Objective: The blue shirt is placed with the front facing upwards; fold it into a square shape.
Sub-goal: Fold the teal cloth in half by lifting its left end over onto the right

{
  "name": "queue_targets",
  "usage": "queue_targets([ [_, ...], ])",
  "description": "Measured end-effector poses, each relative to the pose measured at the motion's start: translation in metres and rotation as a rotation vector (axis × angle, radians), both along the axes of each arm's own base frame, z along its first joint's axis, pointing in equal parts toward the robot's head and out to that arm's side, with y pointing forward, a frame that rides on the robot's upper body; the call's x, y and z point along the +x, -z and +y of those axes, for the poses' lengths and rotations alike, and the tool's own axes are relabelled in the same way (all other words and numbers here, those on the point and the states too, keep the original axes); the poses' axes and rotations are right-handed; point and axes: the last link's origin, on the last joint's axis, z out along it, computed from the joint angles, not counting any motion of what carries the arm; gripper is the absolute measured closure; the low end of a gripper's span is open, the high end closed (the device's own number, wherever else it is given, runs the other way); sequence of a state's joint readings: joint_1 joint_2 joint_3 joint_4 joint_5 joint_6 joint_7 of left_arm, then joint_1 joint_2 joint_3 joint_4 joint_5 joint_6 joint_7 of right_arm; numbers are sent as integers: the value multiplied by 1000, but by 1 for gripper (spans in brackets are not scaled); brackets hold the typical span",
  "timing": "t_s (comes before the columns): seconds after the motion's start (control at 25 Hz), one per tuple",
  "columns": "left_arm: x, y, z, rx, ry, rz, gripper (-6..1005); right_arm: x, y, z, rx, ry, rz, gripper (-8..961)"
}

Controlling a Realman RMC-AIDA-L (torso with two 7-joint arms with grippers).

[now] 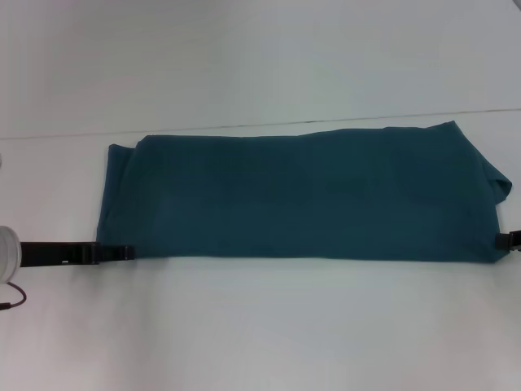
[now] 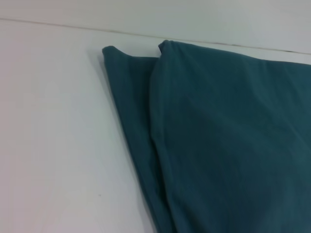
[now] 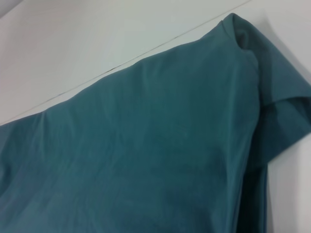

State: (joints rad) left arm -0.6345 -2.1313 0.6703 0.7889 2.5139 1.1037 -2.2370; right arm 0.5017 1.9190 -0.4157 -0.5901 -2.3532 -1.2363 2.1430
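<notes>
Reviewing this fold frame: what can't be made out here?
- Left gripper, head view: its tips meet the blue shirt at the near left corner; grip unclear.
- Right gripper, head view: cut off by the picture's edge.
- Shirt's lettering and collar: no view shows them; only plain folded cloth faces up.
- Wrist views: neither shows its own fingers.

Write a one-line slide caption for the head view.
Blue shirt folded into a long band across the white table, plain side up, left hand and right hand at its near corners.
</notes>
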Motion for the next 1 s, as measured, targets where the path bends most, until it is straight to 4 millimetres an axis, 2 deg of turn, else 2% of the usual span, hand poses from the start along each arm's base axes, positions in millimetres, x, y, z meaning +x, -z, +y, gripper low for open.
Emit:
queue_targets([
  [1.0, 1, 5, 1, -6, 7, 5, 103, 1, 1, -2, -2, 3, 2, 952],
])
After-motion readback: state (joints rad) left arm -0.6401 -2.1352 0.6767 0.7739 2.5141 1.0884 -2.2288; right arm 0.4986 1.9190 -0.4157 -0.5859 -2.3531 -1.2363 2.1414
